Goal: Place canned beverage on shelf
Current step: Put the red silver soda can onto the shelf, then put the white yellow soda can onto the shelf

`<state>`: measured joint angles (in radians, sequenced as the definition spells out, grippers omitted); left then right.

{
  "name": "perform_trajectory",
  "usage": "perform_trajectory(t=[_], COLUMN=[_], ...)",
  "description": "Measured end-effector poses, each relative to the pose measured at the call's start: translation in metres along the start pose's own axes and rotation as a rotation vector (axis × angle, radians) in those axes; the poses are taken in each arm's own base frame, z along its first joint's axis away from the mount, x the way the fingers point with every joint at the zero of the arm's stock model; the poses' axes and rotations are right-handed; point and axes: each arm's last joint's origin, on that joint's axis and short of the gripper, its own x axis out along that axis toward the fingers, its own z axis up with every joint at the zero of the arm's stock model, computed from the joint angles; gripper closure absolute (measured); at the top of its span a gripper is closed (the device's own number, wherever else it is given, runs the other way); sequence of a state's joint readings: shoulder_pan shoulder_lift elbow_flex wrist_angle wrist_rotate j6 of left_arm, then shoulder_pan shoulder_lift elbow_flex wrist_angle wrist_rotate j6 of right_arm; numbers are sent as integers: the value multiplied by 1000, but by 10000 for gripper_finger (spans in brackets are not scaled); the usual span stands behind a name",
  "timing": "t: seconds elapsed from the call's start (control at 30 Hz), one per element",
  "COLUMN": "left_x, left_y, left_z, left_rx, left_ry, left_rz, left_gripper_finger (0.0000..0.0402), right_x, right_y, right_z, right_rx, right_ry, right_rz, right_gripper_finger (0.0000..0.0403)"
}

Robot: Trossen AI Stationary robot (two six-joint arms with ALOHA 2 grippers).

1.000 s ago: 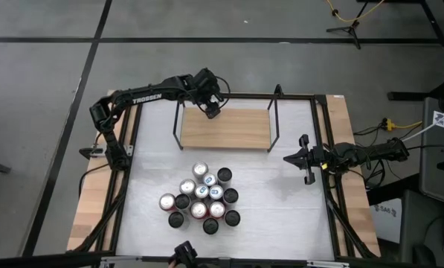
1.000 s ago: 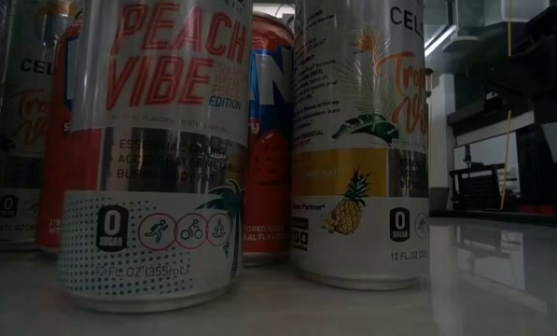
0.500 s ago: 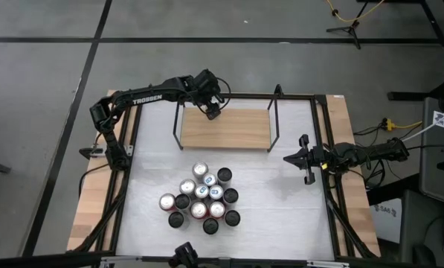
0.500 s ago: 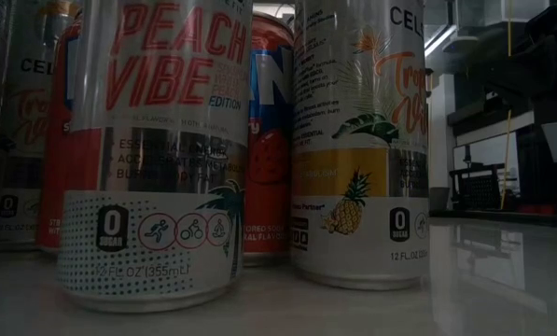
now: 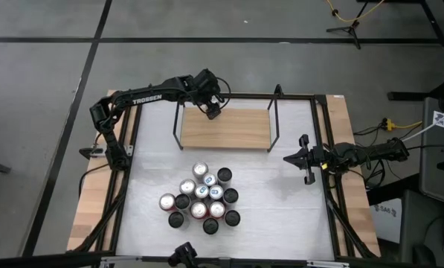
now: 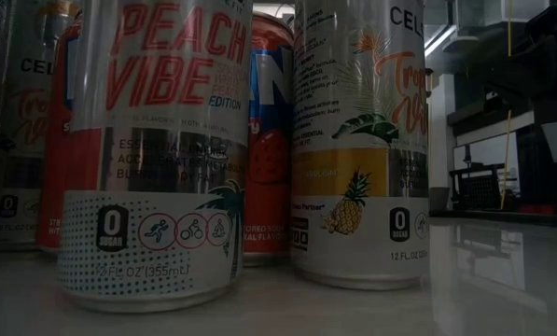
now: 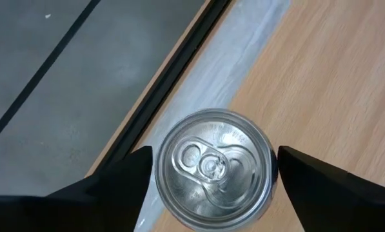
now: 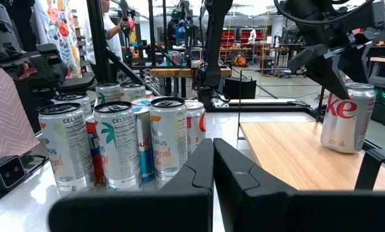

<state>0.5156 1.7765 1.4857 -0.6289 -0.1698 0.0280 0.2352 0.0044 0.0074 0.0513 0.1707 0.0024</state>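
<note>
The white tabletop (image 5: 281, 208) is framed by black rails and wooden side strips. At its far side the shelf (image 5: 225, 129) is set, a light-wood board with two thin black rod uprights, one at each end.

One silver Diet Coke can (image 8: 345, 117) is seen standing upright on the far left corner of the shelf board, close to its edge. It is straddled by the left gripper (image 5: 213, 109), which is held directly above it; in the left wrist view the can's silver top (image 7: 211, 169) is seen between the two dark fingers (image 7: 118, 183), which are spread wide, so the can is released rather than clamped.

On the near half of the tabletop, a tight cluster of cans (image 5: 201, 198) is gathered; about twelve can be counted from above, some with silver tops and some dark. Three of them fill the low view, where a Peach Vibe can (image 6: 157, 149) is nearest.

The right gripper (image 5: 306, 159) is parked by the right rail, well apart from cans and shelf, its fingers (image 8: 202, 169) pressed together with nothing between them.
</note>
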Motion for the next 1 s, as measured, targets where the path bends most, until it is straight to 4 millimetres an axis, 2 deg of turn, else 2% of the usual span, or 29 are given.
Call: perform_trajectory(t=[0.23,0.6,0.83,1.0], left_x=[0,-2,-15,-30], left_y=[1,2,1,-3], left_z=[0,0,4,18], left_rx=[1,2,-2,2], left_ry=[2,3,-38,-96], left_rz=[19,48,45,29], left_gripper_finger=[49,52,52,52], right_x=[0,0,0,0], right_y=[0,0,0,0], right_z=[0,0,0,0], right_rx=[0,0,0,0], right_ry=[0,0,-1,-2], right_rz=[0,1,1,2], right_gripper_finger=[397,398,397,397])
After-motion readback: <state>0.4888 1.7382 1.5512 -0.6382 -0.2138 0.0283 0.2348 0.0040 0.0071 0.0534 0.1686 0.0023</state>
